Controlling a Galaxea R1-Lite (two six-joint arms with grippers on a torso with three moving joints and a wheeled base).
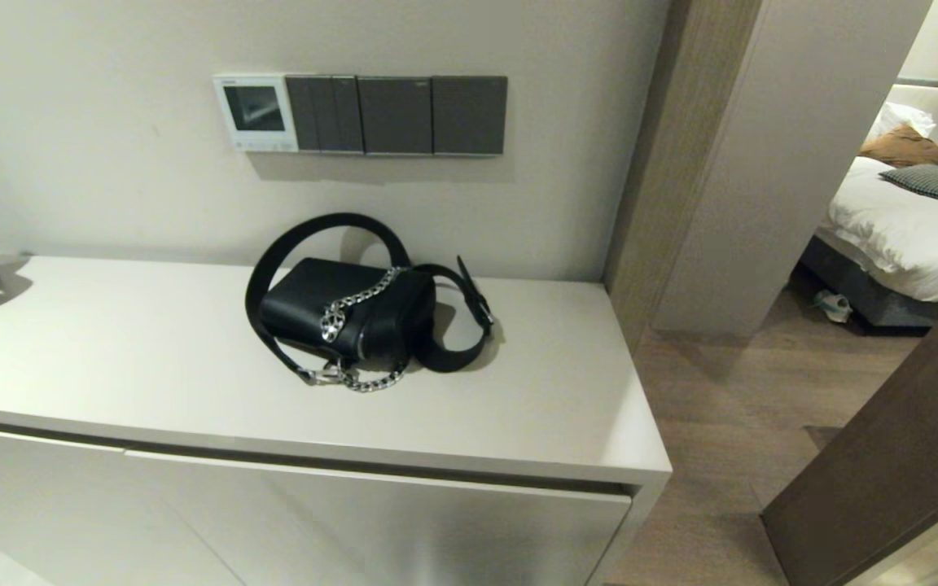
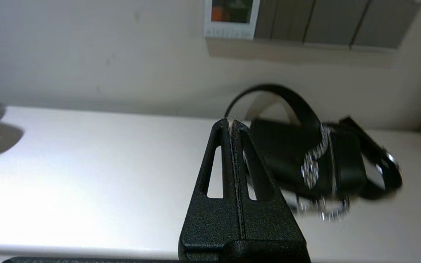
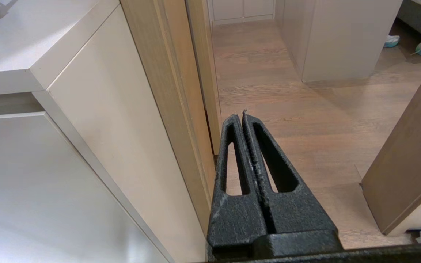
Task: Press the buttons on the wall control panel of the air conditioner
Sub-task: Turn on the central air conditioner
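The bench [image 1: 151, 358] is the biggest thing here. It is a long white cupboard top against the wall, and it fills the lower half of the head view. A black bag [image 1: 347, 313] lies on it near the middle, with its strap looped up toward the wall and a shiny chain [image 1: 355, 305] across its front.

On the wall, up at 12 o'clock from the bag, three dark switch plates [image 1: 404, 114] sit in a row. The panel [image 1: 256, 112] touches the row's end at 9 o'clock. It is small, white and square, and its screen looks dark. The buttons [image 1: 261, 145] are a tiny pale row along the panel's bottom edge. Nothing is touching them.

The left gripper [image 2: 231, 122] is held back in front of the bench, away from the panel and the bag. Its fingers [image 2: 216, 164] are pressed together and hold nothing.

The right gripper [image 3: 243, 116] is off past the end of the bench, pointing down over the wood floor [image 3: 305, 109] by the door frame. Its fingers [image 3: 232, 160] are pressed together too, with nothing between them.
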